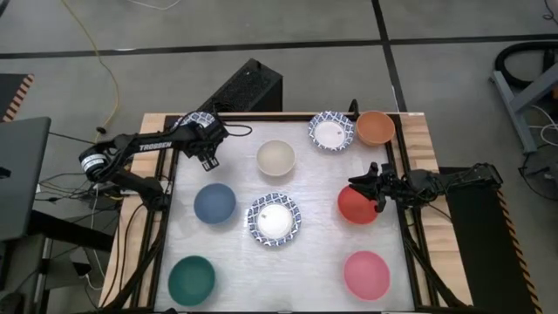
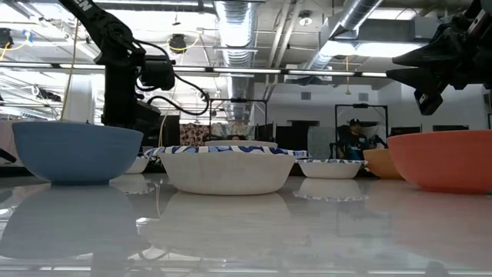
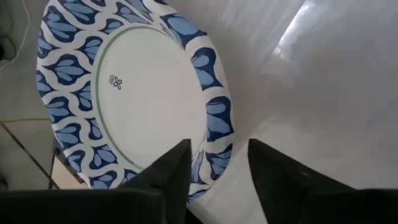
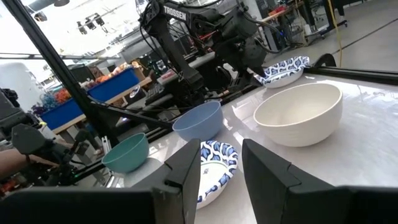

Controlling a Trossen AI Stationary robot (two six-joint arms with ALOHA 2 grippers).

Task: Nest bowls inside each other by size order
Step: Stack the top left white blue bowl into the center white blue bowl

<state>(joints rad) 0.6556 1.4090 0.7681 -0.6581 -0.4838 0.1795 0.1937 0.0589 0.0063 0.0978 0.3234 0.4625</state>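
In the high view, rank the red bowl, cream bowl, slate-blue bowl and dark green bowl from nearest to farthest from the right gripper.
1. Red bowl, right beside the right gripper.
2. Cream bowl, toward the table's middle, at the back.
3. Slate-blue bowl, on the left half.
4. Dark green bowl, front left corner.

Bowls, nine in all.
Blue-and-white patterned bowls: three — one under the left gripper (image 1: 209, 155) at (image 1: 193, 122), one at (image 1: 331, 131), one at (image 1: 274, 219).
Plain bowls: six, one of each colour — cream bowl (image 1: 275, 158), orange bowl (image 1: 376, 127), red bowl (image 1: 356, 206) beside the right gripper (image 1: 366, 187), slate-blue bowl (image 1: 214, 203), dark green bowl (image 1: 192, 280), pink bowl (image 1: 366, 275).
Robot arms: two.
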